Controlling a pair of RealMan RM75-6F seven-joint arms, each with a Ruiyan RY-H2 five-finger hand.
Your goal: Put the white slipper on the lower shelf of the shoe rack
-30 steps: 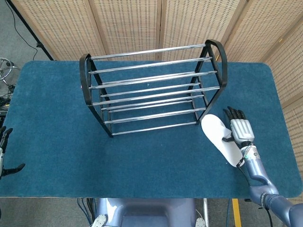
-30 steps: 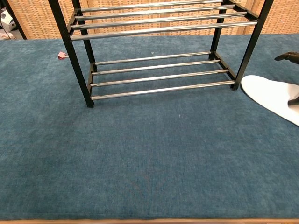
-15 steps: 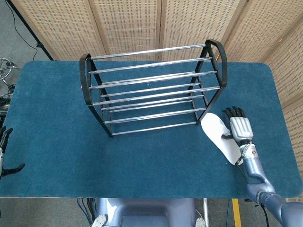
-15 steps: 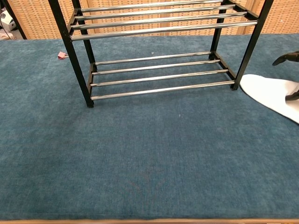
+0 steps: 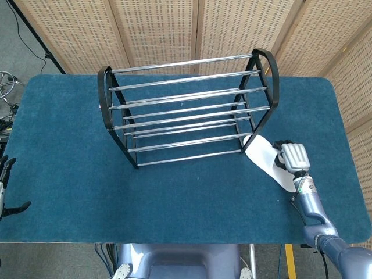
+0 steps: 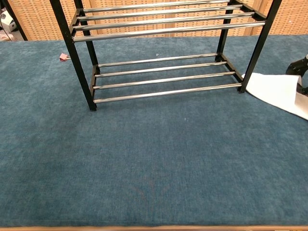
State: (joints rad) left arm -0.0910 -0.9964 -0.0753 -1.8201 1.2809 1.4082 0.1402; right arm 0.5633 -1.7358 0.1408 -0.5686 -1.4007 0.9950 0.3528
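While the right hand (image 5: 292, 157) curls its fingers around the white slipper (image 5: 266, 160) at the shoe rack's (image 5: 186, 110) four o'clock corner, the left hand (image 5: 7, 189) hangs spread, empty, nine o'clock.

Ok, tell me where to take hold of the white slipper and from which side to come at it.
Grip the white slipper along its right long edge, coming from the right side, where the right hand already curls over it. It lies flat and thin on the table, toe end beside the shoe rack leg, so that side stays open, probably easiest.
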